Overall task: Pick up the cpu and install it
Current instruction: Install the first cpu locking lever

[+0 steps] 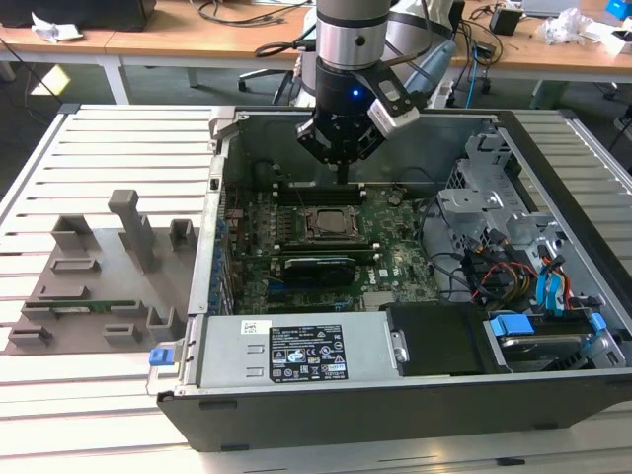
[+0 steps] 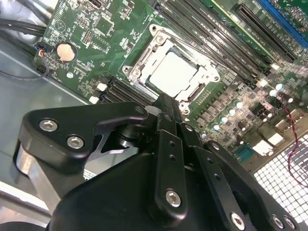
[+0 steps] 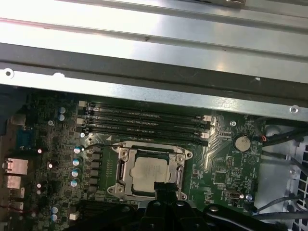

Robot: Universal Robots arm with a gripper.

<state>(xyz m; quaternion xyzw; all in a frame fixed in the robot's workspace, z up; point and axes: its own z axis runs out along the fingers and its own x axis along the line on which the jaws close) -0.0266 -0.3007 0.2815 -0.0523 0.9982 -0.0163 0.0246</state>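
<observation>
The cpu (image 3: 150, 174) lies flat in the motherboard socket (image 3: 120, 172), at 6 o'clock from the memory slots (image 3: 144, 122). The gripper (image 1: 343, 170) hovers just above, holding nothing; its jaws are shut.

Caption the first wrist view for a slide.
The cpu sits in the motherboard socket beside the memory slots, with the gripper at the socket's edge.
</observation>
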